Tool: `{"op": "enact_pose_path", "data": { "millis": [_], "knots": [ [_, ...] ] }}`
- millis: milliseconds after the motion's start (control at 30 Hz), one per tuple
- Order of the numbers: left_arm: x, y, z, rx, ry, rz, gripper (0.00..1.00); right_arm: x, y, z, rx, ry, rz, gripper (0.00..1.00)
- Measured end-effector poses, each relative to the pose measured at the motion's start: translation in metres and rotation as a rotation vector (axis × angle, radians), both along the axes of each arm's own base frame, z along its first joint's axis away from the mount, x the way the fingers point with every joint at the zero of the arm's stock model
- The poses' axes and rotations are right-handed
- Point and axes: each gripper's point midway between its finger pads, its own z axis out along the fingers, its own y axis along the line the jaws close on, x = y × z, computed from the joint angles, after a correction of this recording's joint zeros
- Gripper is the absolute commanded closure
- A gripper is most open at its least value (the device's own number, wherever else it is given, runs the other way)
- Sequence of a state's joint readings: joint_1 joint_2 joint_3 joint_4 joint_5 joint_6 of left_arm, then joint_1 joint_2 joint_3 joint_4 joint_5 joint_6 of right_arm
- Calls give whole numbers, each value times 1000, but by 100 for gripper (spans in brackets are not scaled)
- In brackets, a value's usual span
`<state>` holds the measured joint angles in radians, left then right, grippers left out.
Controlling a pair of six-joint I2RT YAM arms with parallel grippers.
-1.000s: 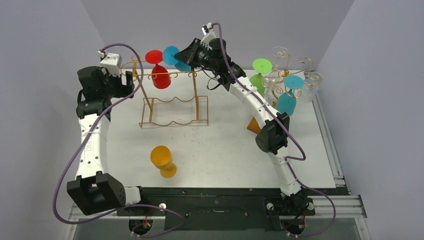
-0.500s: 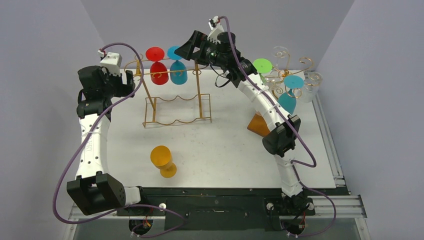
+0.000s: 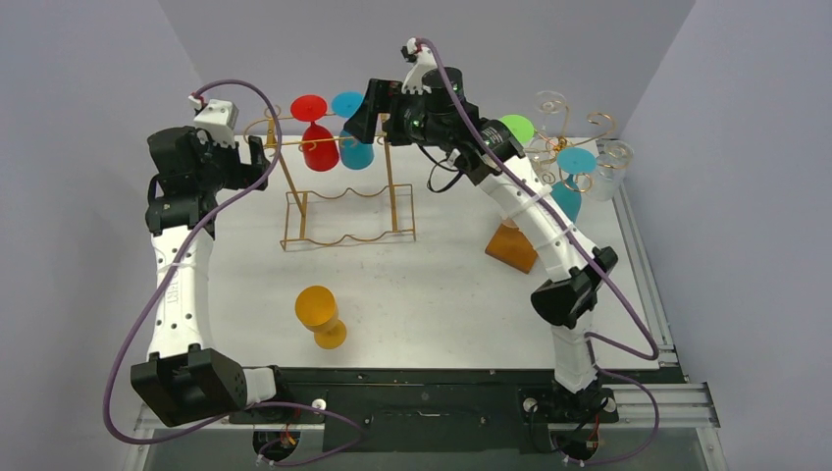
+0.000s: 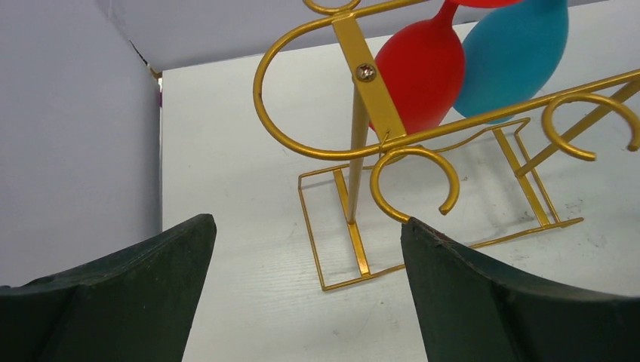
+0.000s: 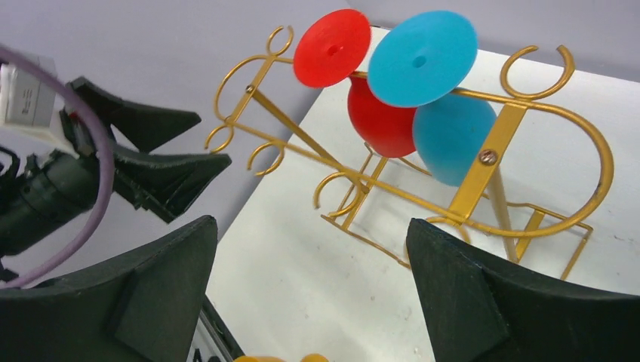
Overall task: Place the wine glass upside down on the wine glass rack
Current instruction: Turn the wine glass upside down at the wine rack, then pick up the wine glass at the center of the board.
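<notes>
A blue wine glass [image 5: 453, 139] hangs upside down on a gold rack [image 5: 483, 181], beside 1 red glass [image 5: 381, 124]. The right gripper [image 5: 313, 226] and left gripper [image 4: 308, 222] gape apart, empty. The blue glass looks light, rigid and slippery, and is best held by the stem.

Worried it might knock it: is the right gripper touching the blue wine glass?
Apart. The right wrist view shows the right gripper, fingers open, well short of the blue wine glass hanging on the gold rack.
</notes>
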<state>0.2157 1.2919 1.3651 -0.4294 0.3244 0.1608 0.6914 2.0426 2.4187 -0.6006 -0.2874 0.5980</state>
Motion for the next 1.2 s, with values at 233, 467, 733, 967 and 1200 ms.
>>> {"op": "enact_pose_path", "data": {
  "millis": [233,467,733,967,1200],
  "knots": [
    [-13,-12,31,-24,-4,-49,4,-93,-7,35,-133,-129,29,9],
    [-39,-22,75,-40,-24,-86,4,-164,-23,5,-350,-175,18,9],
    [-79,-33,97,-62,-40,-109,4,-195,-76,-127,-465,17,53,18],
    [-107,-40,85,-69,-36,-111,4,-225,-35,-150,-573,-59,83,25],
    [-113,-38,47,-92,54,-94,2,-216,30,-188,-633,-40,144,29]
  ]
}}
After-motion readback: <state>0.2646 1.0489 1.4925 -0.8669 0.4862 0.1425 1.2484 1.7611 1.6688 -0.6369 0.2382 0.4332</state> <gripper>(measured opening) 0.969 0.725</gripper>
